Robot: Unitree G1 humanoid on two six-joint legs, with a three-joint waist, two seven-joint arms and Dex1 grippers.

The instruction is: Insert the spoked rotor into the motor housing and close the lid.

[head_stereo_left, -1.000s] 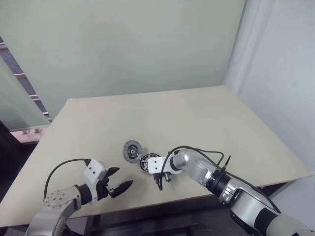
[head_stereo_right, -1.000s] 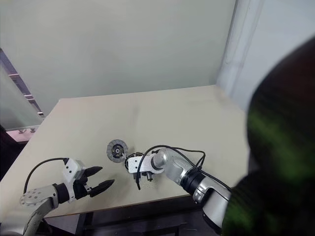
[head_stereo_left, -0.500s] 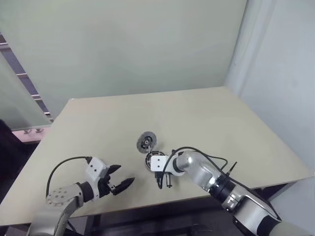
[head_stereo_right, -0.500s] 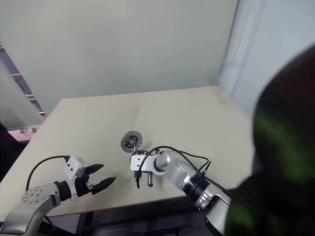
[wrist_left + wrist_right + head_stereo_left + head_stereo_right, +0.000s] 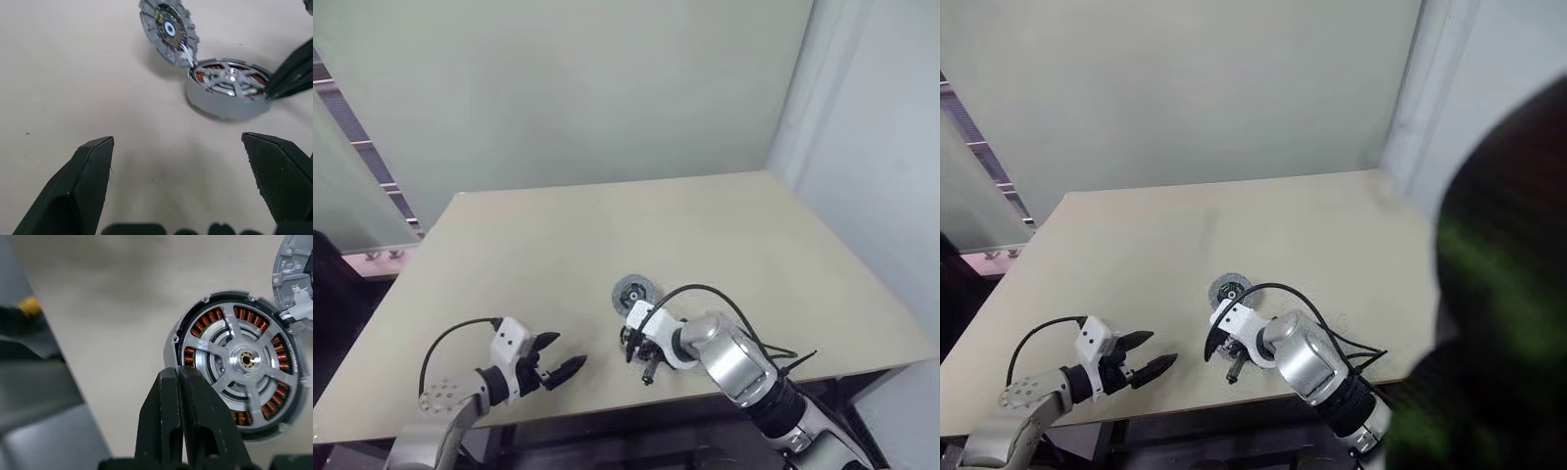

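- My right gripper (image 5: 177, 382) is clamped shut on nothing. Its joined tips hover over the near rim of the housing (image 5: 199, 327), with the hub off to their right.
- My left gripper (image 5: 564, 352) is spread wide and empty, well short of the parts, with the housing ahead of it and off toward its right finger.
- The rotor (image 5: 247, 361) lies inside the housing, just past my right tips, with silvery spokes over the copper windings. It looks seated, though I can't tell from these angles whether it is fully down.
- The lid (image 5: 168, 29) is beyond the housing from my left gripper. It is tipped up on edge, and its lower rim meets the housing's far rim at a small white piece.
- The lid is the thing to handle next. I judge it thin, stiff and light, with smooth metal faces that would slip in a flat pinch.
- I'd take it by the raised rim, one finger on each face, or simply push the top edge over with closed tips. I'd keep off the patterned inner face.
- The housing looks dense enough to stay put on the table (image 5: 705, 225). A sideways shove on the lid could still slide it, so the left gripper may need to brace the near wall.
- If the motor has magnets, the lid may snap down, so I'd lower it slowly.
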